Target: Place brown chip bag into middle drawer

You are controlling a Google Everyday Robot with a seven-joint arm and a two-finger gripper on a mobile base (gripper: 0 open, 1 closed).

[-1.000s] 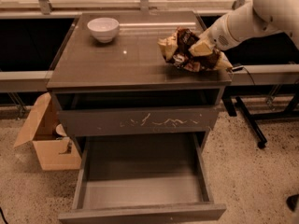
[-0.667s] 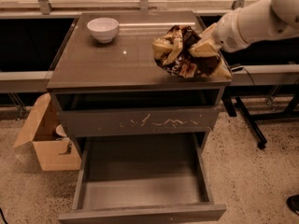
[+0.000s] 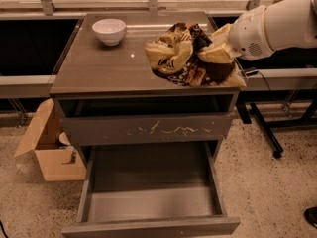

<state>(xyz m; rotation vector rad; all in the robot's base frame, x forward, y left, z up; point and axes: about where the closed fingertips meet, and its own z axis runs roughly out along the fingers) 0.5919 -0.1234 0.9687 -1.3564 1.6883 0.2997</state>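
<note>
The brown chip bag [image 3: 185, 53] is crumpled dark-brown foil with cream-yellow patches. It hangs just above the right half of the cabinet top [image 3: 99, 68]. My gripper [image 3: 218, 48] comes in from the right on a white arm and is shut on the bag's right side. The bag mostly hides the fingers. The middle drawer [image 3: 148, 182] is pulled out wide below and in front, its grey floor bare. The bag is above and behind the drawer, not over its opening.
A white bowl [image 3: 109, 30] stands at the back left of the cabinet top. A closed grey drawer front with pale scratch marks [image 3: 148, 129] sits above the open drawer. An open cardboard box [image 3: 49, 148] stands on the floor at left. Dark table legs [image 3: 267, 133] stand at right.
My gripper has carried the chip bag leftward and toward the cabinet's front edge, and it appears slightly higher. The bowl and the drawer have not moved.
</note>
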